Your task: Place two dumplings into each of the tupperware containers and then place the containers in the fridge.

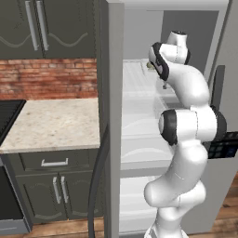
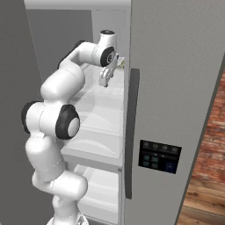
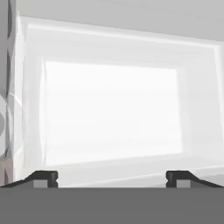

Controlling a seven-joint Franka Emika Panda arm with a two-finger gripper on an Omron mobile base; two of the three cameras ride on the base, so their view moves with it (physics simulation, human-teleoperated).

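1. 2 dark fingertips (image 3: 43, 178) are seen spread wide at the bottom of the hand view, with nothing pinched between them; the gripper (image 3: 111, 179) is judged empty.
2. The gripper (image 2: 105, 80) is positioned inside the open fridge (image 2: 176, 88), at the level of the upper white shelf (image 1: 139, 79).
3. A whitish, shallow rectangular form, judged to be an empty fridge drawer, is seen directly ahead of the fingers in the hand view. Its long axis runs across the view, parallel to the line joining the fingertips.
4. A small tan-olive lump, probably 1 dumpling (image 1: 150, 65), is glimpsed beside the wrist in the left base view; its seating in a container cannot be told.
5. Release is judged complete for the container. Withdrawal is expected straight back, away from the container, so that the rim is not caught.
6. The counter (image 1: 56, 123) beside the fridge carries no visible container.
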